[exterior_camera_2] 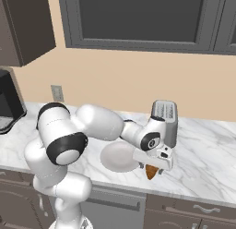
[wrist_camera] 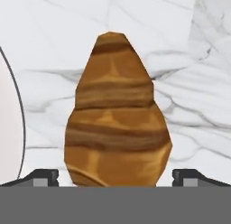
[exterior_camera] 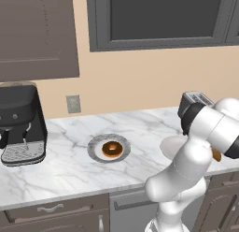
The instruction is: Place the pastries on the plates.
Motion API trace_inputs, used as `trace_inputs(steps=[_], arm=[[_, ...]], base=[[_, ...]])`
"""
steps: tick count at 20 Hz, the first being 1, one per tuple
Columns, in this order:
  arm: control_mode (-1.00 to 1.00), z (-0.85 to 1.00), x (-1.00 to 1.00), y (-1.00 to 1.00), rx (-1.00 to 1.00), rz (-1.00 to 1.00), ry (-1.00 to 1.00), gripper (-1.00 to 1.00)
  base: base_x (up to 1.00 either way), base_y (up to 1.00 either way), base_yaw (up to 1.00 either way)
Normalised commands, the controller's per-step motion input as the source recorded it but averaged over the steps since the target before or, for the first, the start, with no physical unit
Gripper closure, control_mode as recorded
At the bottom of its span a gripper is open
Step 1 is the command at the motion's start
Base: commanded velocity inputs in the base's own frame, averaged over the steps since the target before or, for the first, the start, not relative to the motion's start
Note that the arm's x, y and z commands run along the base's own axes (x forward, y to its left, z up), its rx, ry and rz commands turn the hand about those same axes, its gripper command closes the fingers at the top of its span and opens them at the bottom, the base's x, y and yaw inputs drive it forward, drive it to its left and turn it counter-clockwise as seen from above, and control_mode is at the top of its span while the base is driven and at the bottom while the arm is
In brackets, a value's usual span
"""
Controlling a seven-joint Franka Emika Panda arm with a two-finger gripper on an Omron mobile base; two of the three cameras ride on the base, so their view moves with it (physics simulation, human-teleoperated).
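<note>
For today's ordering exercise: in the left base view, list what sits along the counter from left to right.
Coffee machine → patterned plate holding the doughnut → plain white plate → toaster.

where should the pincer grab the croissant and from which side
Take the croissant across its wide middle, coming straight down from above. It lies flat on the marble counter beside the plain white plate, and it tapers to a narrow tip that offers less to hold. The open pincer already straddles the wide middle, one fingertip on each side.
</note>
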Motion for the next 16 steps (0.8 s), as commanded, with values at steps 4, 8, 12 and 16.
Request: trace_inputs(steps=[4,8,12,16], arm=[[-1.00,-0.19,0.00,0.00,0.00,0.00,0.00,-1.00],[-1.00,-0.12,0.00,0.00,0.00,0.00,0.00,-1.00],[-1.00,0.03,-0.01,-0.02,0.00,0.00,0.00,1.00],[-1.00,0.22,-0.04,0.00,0.00,0.00,0.00,1.00]], base=[[0.00,0.00,0.00],[0.00,0.00,0.00],[0.00,0.00,0.00],[0.00,0.00,0.00]])
